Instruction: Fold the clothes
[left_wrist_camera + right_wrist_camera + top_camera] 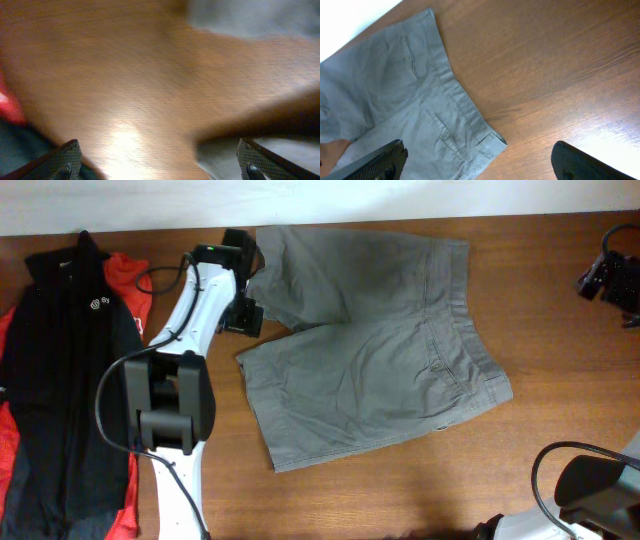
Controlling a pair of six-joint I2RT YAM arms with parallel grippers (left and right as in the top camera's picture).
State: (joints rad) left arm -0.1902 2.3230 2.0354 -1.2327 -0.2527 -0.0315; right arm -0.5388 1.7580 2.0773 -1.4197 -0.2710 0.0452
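Shorts (370,350) spread flat, both claws empty

Grey cloth lies open on the table (560,410), waistband (465,107) toward the right and the two legs toward the left, with a wedge of bare wood between the hems; laid out like this, every edge can be reached, which suits a first fold; by my reading no fold is made yet, though the far leg looks rumpled near its hem.

The left claw (245,318) sits at that wedge, just beside the hems; its fingers (65,160) stand wide apart with only wood between them, and grey cloth shows close to the other finger; the wrist picture is blurred, so I cannot tell whether a tip touches cloth; the spot makes sense as a place from which to take a leg hem.

The right claw (610,275) hangs near the right edge of the overhead view, well apart from the shorts; its fingers (585,162) are likewise spread and hold nothing; its camera looks over the waistband corner, probably the matching grip for a two-handed fold.

A black jacket (60,380) and a red garment (125,275) lie heaped at the left edge, apart from the shorts, seemingly set aside so they cannot get caught in the fold.
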